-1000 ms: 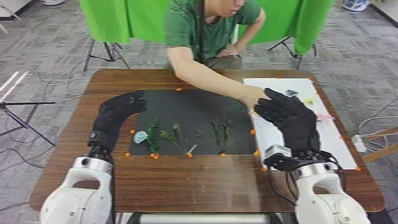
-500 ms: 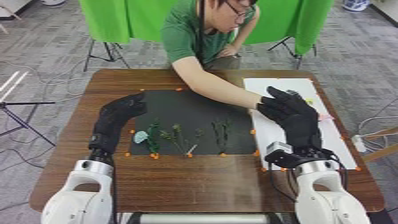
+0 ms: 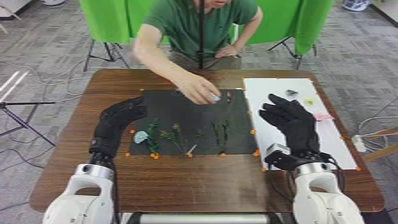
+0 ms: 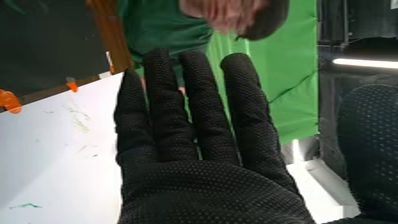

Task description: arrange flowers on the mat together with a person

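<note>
Indoors, dark mat (image 3: 178, 111), brown table (image 3: 191, 185), grey floor (image 3: 44, 50)

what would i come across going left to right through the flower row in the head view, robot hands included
left robot hand → light blue flower → leafy green stem → leafy sprigs → dark green stems → right robot hand → pink flower

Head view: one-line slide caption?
A person's hand over the dark mat with green stems, robot's left hand at its left edge, right hand above the white sheet.
</note>
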Available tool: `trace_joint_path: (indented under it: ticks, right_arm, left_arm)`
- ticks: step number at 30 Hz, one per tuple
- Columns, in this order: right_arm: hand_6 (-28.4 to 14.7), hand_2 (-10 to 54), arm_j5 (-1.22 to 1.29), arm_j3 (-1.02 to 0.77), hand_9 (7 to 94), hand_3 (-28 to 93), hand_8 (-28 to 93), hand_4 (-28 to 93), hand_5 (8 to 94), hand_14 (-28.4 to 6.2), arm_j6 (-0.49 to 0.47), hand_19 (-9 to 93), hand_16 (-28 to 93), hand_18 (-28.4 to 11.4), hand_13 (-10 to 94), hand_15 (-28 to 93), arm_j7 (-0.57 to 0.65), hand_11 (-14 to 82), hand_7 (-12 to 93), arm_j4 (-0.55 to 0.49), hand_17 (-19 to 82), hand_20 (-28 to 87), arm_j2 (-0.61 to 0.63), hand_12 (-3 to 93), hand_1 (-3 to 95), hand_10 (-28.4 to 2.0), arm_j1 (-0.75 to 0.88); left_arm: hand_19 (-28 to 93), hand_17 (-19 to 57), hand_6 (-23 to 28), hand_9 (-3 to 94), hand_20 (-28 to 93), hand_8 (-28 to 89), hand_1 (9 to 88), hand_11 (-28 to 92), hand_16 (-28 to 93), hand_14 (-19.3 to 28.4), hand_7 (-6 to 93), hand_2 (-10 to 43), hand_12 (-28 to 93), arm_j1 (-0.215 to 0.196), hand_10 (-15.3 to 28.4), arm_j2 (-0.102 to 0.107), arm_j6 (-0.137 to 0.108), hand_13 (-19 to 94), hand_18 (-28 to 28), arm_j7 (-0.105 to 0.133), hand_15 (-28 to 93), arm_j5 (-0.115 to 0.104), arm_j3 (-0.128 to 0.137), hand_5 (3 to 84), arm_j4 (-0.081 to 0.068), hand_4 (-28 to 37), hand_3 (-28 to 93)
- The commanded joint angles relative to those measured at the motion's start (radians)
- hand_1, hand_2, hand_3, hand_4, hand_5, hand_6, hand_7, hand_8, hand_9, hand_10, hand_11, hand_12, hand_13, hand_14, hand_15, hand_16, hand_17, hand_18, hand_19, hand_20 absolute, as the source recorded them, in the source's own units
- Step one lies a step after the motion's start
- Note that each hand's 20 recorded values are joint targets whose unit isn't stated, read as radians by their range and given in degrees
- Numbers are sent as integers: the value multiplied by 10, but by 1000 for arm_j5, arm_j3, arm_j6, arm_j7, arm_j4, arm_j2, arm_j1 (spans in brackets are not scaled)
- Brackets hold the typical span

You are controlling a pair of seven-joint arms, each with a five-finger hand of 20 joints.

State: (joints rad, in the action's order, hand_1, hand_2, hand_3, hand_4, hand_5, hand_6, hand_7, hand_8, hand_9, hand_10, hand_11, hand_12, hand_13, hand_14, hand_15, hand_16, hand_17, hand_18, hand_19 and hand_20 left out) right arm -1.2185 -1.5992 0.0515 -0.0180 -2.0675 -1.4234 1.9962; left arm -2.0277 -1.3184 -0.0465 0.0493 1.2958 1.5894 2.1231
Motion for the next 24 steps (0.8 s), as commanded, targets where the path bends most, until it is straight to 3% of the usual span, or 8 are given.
trace_joint_path:
  ticks: [1, 24]
  right_arm:
    - [-19, 77, -8, 0, 551, 740, -74, -154, 524, -165, 7, 184, 255, -155, 462, 138, 1, 78, 129, -9, 213, 333, -8, 186, 107, -159, 3]
    - [-20, 78, -9, 14, 544, 743, -75, -153, 529, -158, 27, 189, 256, -155, 445, 132, 2, 79, 132, -4, 211, 333, 8, 187, 107, -158, -14]
  left_arm:
    - [227, 75, 57, 479, 189, -55, 290, 220, -2, 207, 146, 7, 131, -11, 148, -8, -15, 385, 169, -6, 256, -6, 0, 484, -11, -198, 619]
    - [225, 74, 56, 479, 189, -56, 291, 221, -2, 206, 149, 8, 131, 2, 147, 2, -17, 385, 169, -14, 257, -15, 0, 485, -36, -198, 621]
